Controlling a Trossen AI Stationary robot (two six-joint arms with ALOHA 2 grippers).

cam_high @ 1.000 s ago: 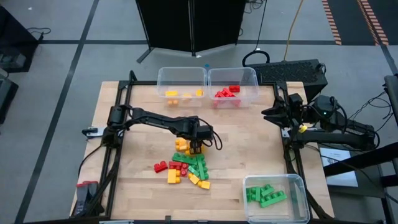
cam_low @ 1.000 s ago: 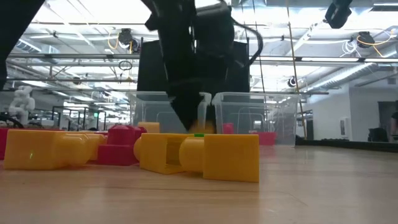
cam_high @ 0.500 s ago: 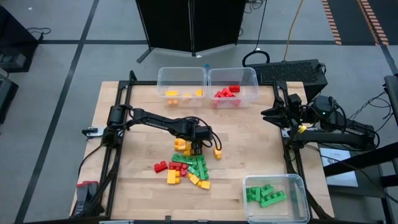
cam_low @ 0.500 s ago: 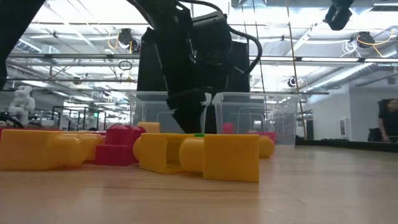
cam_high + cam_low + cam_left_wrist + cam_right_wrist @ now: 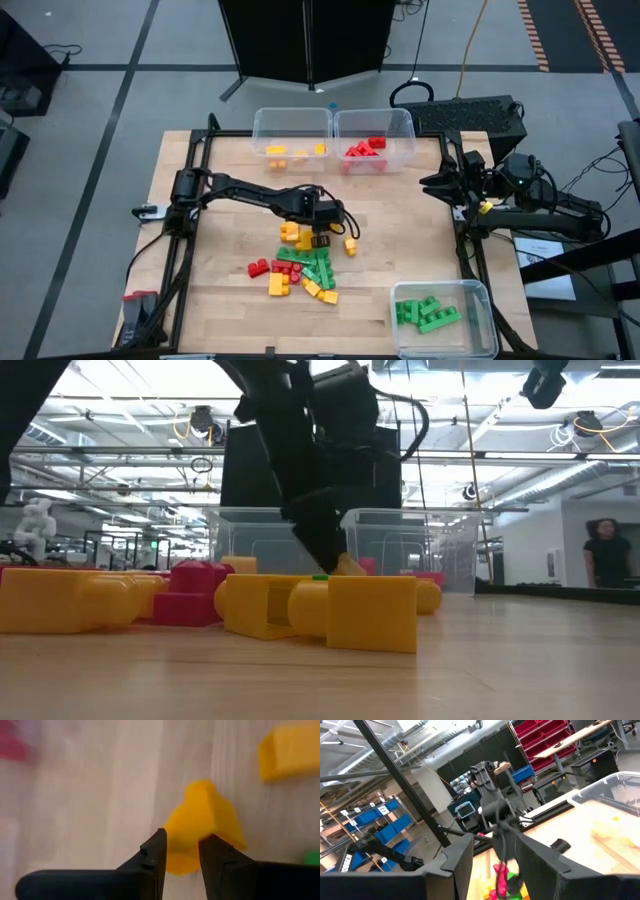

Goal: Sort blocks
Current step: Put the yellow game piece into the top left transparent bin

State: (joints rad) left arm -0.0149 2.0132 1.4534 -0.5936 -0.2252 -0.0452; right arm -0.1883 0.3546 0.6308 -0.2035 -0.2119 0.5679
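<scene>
A mixed pile of red, green and yellow blocks (image 5: 303, 270) lies mid-table. My left gripper (image 5: 320, 240) reaches down at the pile's far edge and is closed on a yellow block (image 5: 205, 820); in the low view its fingers (image 5: 330, 550) slant down behind the near yellow blocks (image 5: 320, 610). One loose yellow block (image 5: 351, 245) lies just right of it. My right gripper (image 5: 440, 183) waits, open and holding nothing, at the table's right edge (image 5: 492, 865). My left gripper has the near part of the yellow block (image 5: 182, 861) between its two fingers, and the rest of the block spreads out wider beyond the fingertips. The fingers come from above, slanting down. Whether the block is off the table, I cannot tell.
Two clear bins stand at the far edge, one with yellow blocks (image 5: 292, 135) and one with red blocks (image 5: 375, 135). A third bin with green blocks (image 5: 443, 318) stands at the near right corner. Bare wood lies left and right of the pile.
My left gripper has tipped, and its tips have swung a little toward the table's right. Its fingers showed apart in the low view and now show as one narrow tip. One yellow block has slid out of the cluster toward the right and lies apart there.
</scene>
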